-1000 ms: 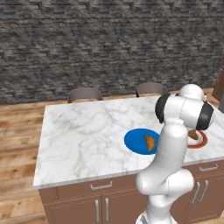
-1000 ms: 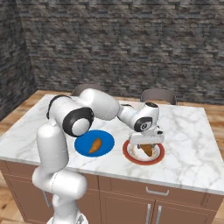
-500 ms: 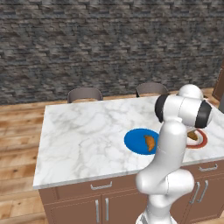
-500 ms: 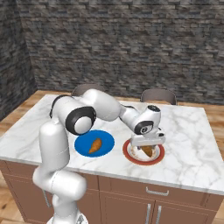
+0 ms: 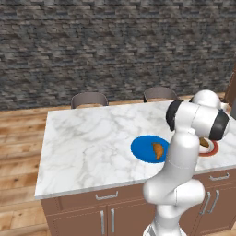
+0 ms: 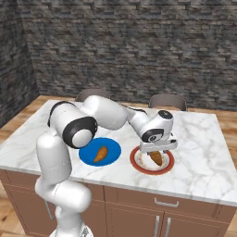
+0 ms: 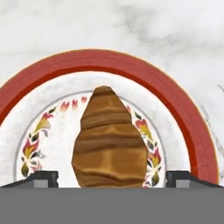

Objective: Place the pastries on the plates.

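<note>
**A:** Hand view first: how do the jaws stand?

**B:** Spread wide. The two dark fingertips (image 7: 41, 178) sit at the far left and far right of the bottom edge, with clear gaps between them and the pastry (image 7: 109, 142) lying between. Nothing is clamped; I'd judge the croissant is resting under its own weight.

**A:** And where does that pastry lie?

**B:** On the white plate (image 7: 192, 131) with the red-brown rim, roughly in the middle of its flowered centre, one tapered end pointing away from the hand. In the right base view the gripper (image 6: 158, 151) hangs just above that same plate (image 6: 139, 165), the pastry (image 6: 156, 159) directly beneath it.

**A:** Why so low and so centred?

**B:** My guess is that a low, centred release keeps the croissant from rolling toward the rim. The jaws straddle its wider middle, which fits a grip taken across the short way.

**A:** The other one?

**B:** The second pastry (image 6: 100, 154) sits on the blue plate (image 6: 113, 147), just beside the white one on the marble counter (image 6: 199, 157). The left base view shows it too, pastry (image 5: 157, 150) on blue plate (image 5: 140, 148), with the arm covering most of the white plate (image 5: 211, 151).

**A:** So what remains?

**B:** Judging from how things lie, both pastries are plated. The hand should lift straight up, so a fingertip doesn't nudge the croissant.
</note>
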Motion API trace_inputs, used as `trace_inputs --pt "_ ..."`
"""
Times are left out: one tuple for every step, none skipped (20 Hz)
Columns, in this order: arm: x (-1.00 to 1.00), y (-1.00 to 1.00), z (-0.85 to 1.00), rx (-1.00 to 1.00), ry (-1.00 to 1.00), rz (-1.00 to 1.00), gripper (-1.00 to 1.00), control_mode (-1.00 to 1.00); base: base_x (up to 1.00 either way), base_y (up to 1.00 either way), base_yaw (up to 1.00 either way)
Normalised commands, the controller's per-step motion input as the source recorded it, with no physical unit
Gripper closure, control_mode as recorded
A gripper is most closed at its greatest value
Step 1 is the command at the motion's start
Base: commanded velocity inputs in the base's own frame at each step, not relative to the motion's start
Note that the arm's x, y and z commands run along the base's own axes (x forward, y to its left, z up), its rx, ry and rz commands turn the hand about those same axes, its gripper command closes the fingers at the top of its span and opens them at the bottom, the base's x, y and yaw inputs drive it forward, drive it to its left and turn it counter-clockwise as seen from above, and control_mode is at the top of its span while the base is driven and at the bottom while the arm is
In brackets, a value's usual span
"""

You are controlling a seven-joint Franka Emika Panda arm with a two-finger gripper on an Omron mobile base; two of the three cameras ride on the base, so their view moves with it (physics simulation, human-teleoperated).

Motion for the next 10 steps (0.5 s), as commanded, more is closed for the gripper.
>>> trace_inputs --pt "0.00 0.00 0.29 0.00 -0.05 0.00 -1.00 -1.00 0.00 0.00 0.00" --pt "0.00 0.00 0.59 0.00 -0.09 0.00 -1.00 -1.00 0.00 0.00 0.00" --pt "0.00 0.00 0.81 0.00 -0.13 0.00 -1.00 -1.00 0.00 0.00 0.00" --pt "-0.03 -0.07 1.00 0.00 -0.12 0.00 -1.00 -1.00 0.00 0.00 0.00" --pt "-0.04 -0.09 1.00 0.00 -0.05 0.00 -1.00 -1.00 0.00 0.00 0.00" --pt "-0.08 0.00 1.00 -0.02 -0.10 0.00 -1.00 -1.00 0.00 0.00 0.00" --pt "-0.04 0.26 1.00 -0.05 -0.05 0.00 -1.00 -1.00 0.00 0.00 0.00" --pt "0.00 0.19 1.00 -0.11 -0.07 0.00 -1.00 -1.00 0.00 0.00 0.00" --pt "-0.14 0.16 1.00 -0.08 -0.03 0.00 -1.00 -1.00 0.00 0.00 0.00" --pt "-0.36 0.41 1.00 -0.07 -0.01 -0.01 -1.00 -1.00 0.00 0.00 0.00"
